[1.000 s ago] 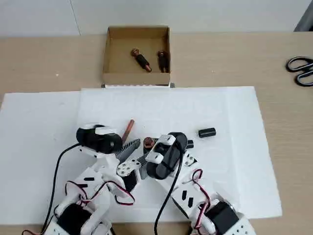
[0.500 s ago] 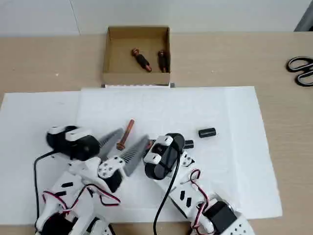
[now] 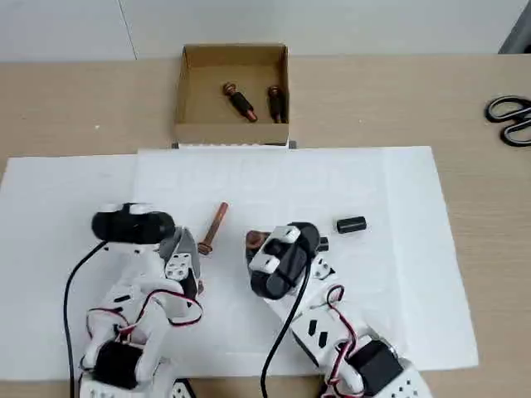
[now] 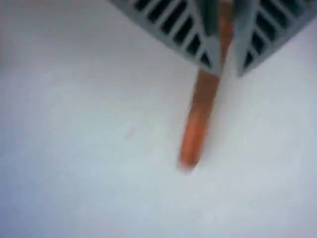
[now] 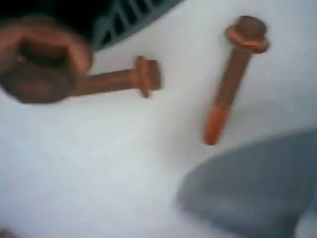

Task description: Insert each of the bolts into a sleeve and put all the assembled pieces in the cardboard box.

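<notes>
High camera: fixed overhead, looking down the table (image 3: 66,99) from the arms' end, set well back. Left wrist camera: very near the white sheet (image 4: 74,148), facing down; shares the bolt (image 4: 198,124) with the high view. Right wrist camera: equally near, over the same sheet.

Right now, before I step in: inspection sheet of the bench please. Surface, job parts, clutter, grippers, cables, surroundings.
Surface: wooden table, with a white sheet under the arms.
Job's things: cardboard box holds two assembled pieces. On the sheet are a loose bolt, a second bolt, a free sleeve and a second sleeve partly behind the right arm.
Clutter: scissors at the table's far right edge.
Grippers: left gripper is at the loose bolt's head end. Right gripper is by the second bolt. Grip is unclear on both.
Cables: left arm's black cable and right arm's black cable trail over the sheet.
Surroundings: pale wall.
</notes>
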